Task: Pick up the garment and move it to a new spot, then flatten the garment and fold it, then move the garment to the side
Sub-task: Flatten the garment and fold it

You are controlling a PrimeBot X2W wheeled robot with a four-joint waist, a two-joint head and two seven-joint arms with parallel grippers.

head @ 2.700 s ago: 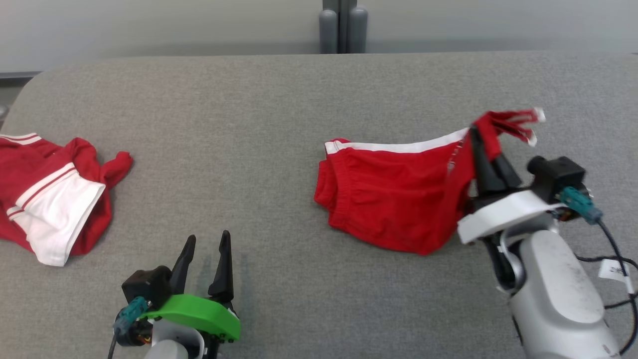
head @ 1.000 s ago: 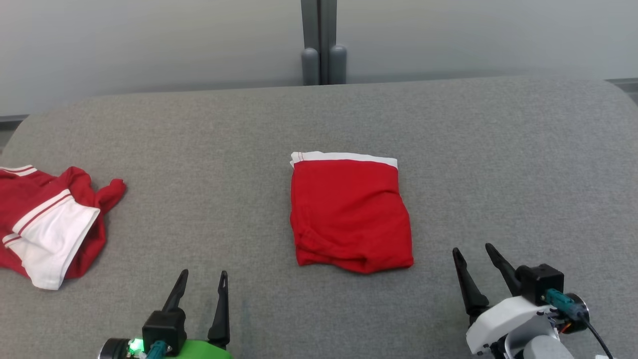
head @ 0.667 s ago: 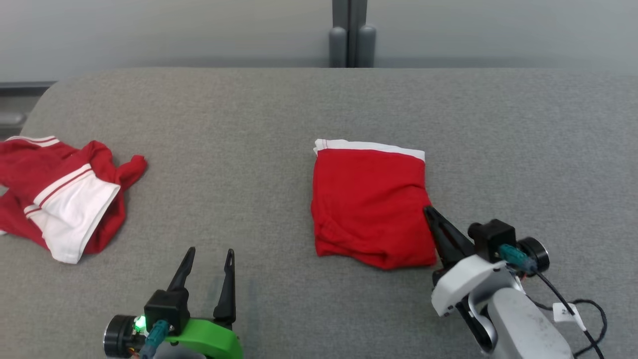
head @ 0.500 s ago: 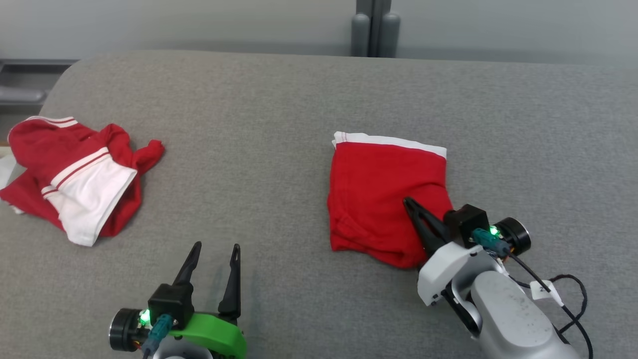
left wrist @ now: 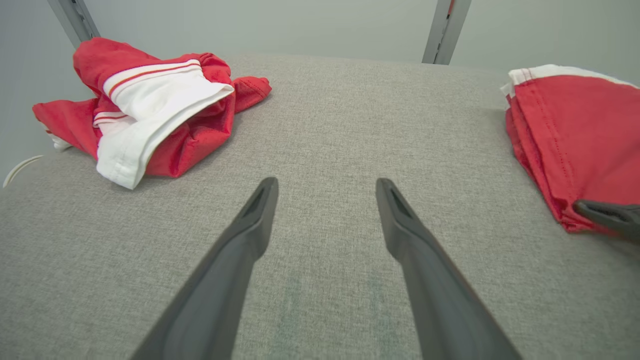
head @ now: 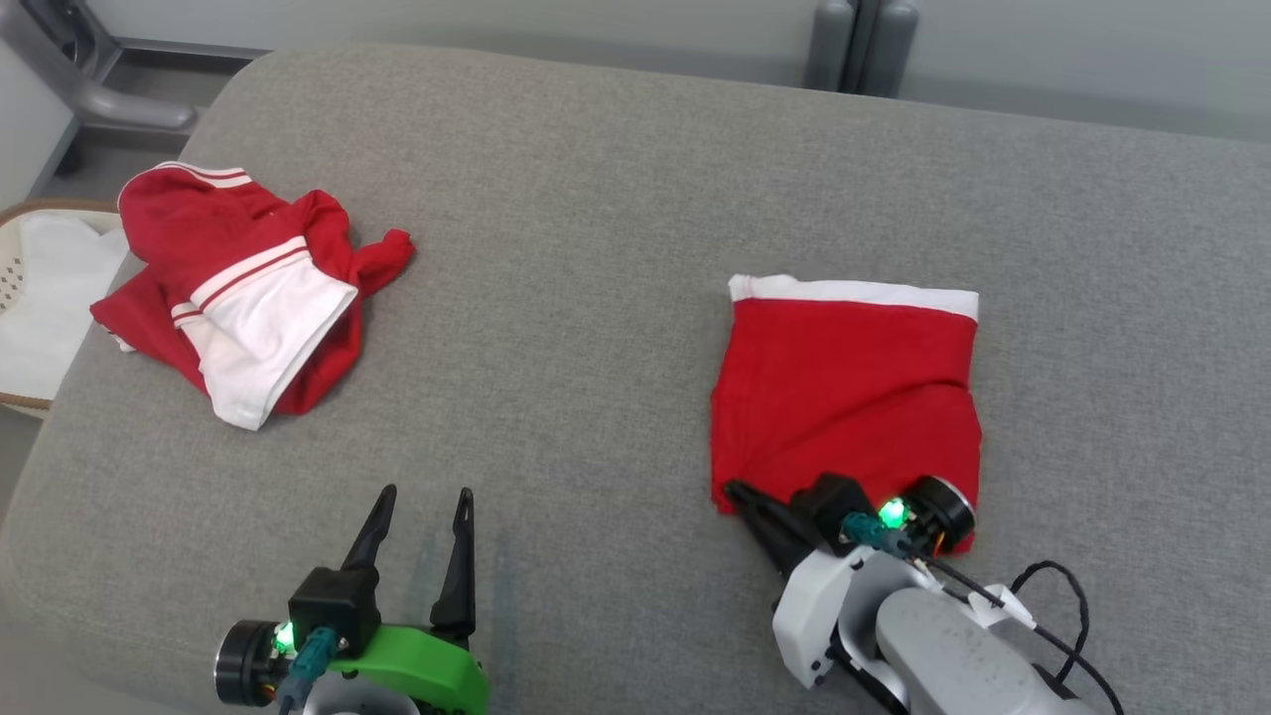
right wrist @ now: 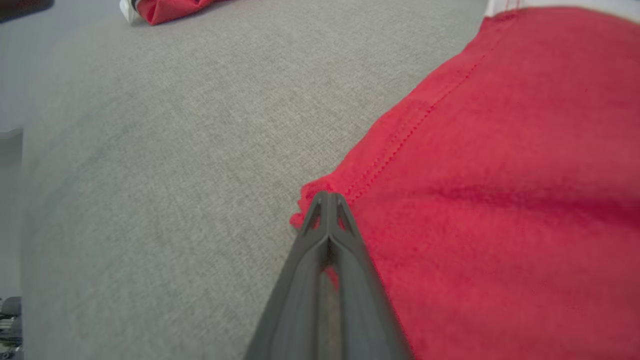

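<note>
While the folded garment (head: 844,397) lay flat on the grey bench (head: 596,248), right of centre, the right tool (right wrist: 327,197) was pinched shut on its near left corner; the left tool (head: 425,494) stood wide apart, empty, over the bench.

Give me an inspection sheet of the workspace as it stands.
Surface: grey fabric top, rounded corners.
Job's things: folded red garment, flat, white band on far edge.
Clutter: crumpled red-and-white garment, far left.
Grippers: left gripper open, over bare fabric; right gripper shut, fingers seemingly pinching the folded red garment's near-left corner.
Cables: black cable looped by the right wrist, off the garment.
Surroundings: basket holding white cloth at the left edge; grey posts behind.
</note>
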